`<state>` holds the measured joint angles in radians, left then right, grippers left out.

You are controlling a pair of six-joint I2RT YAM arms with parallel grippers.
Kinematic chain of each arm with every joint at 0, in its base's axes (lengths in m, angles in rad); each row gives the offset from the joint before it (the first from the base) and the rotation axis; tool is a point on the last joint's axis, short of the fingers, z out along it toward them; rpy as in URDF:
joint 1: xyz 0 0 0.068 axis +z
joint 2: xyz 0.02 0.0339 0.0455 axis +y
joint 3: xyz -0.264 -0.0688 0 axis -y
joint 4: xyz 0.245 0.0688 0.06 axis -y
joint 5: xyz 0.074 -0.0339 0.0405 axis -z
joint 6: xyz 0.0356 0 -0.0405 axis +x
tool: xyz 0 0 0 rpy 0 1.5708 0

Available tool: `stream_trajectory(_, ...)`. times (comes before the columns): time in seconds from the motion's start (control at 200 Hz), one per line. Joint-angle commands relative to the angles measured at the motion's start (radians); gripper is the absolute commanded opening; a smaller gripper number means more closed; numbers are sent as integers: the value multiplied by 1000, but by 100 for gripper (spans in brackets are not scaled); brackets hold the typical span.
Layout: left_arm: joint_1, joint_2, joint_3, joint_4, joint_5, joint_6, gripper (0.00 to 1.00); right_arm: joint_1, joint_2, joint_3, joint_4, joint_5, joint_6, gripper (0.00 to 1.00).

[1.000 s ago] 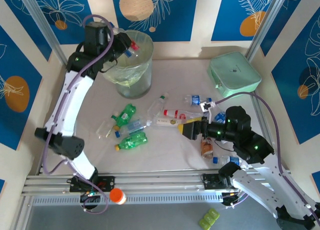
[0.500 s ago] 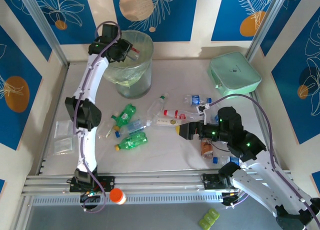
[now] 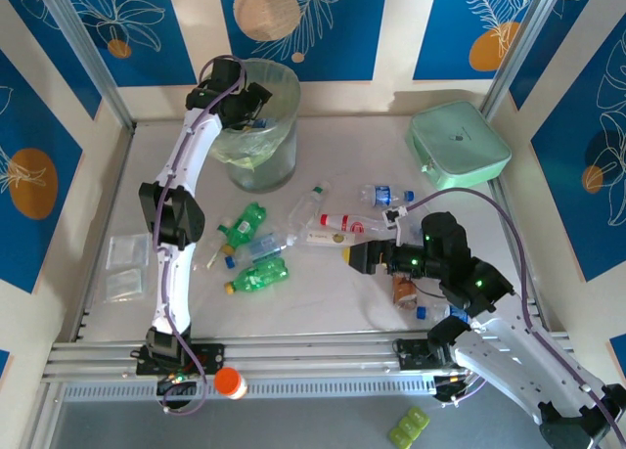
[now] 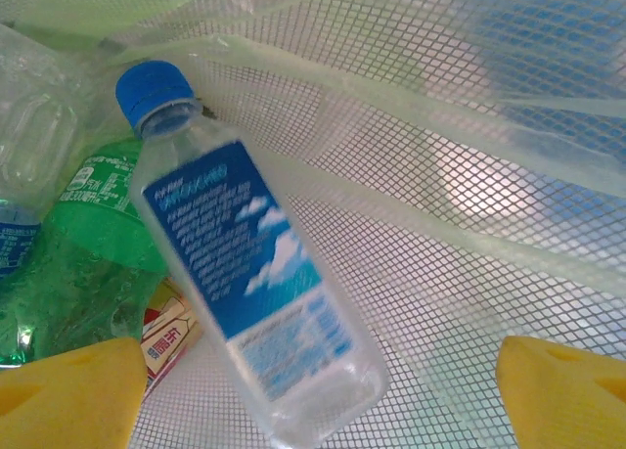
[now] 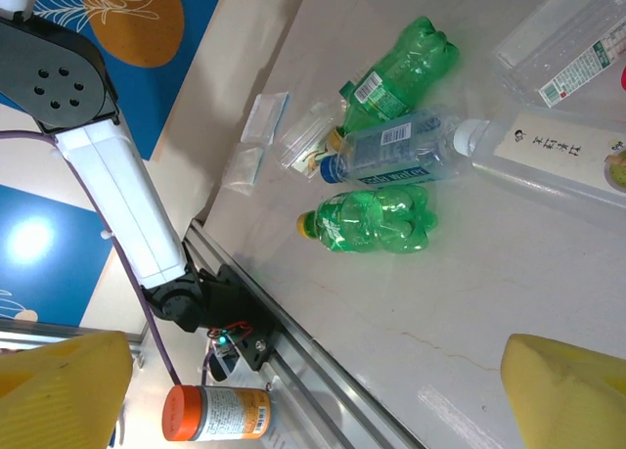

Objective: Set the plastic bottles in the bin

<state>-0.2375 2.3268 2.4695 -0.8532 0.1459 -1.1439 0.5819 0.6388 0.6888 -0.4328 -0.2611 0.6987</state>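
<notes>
The left pincer hangs at the mouth of the bin, its yellow fingers spread wide and gripping nothing. Right beneath it, between the fingers but touching neither, a clear bottle with a blue label lies slantwise against the pale green mesh liner, its blue cap pointing away from the pincer. To the left of it in the bin lie a green bottle, another clear bottle and a red-and-white labelled one, partly buried.

The right pincer stands wide too, empty, above the desk. Ahead of it lie a green bottle on its side, a clear blue-labelled bottle touching it, a second green bottle beyond, and a white-labelled bottle to the right.
</notes>
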Motion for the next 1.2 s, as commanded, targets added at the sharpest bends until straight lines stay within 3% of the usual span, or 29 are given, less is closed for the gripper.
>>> stream_trajectory(0.0, 5, -23, 37, 5, 25, 8, 92, -4, -4, 20, -16, -3, -22, 97)
stream_trajectory(0.335, 2, -203, 22, 2, 47, 86, 92, -7, -4, 129, -144, 40, -102, 99)
stream_trajectory(0.49, -4, -354, -137, 37, 83, 155, 92, -14, 2, 178, -213, 55, -106, 99)
stream_trajectory(0.615, -42, -510, -257, -4, 5, 279, 91, -43, -3, 202, -244, 30, -111, 99)
stream_trajectory(0.81, -206, -831, -608, 12, -128, 472, 90, -57, 15, 253, -348, 94, -106, 99)
stream_trajectory(0.905, -276, -990, -800, 30, -167, 496, 90, -62, 11, 265, -436, 247, -51, 99)
stream_trajectory(1.195, -298, -1331, -1328, 141, 17, 465, 94, -152, 14, 306, -665, 450, 47, 99)
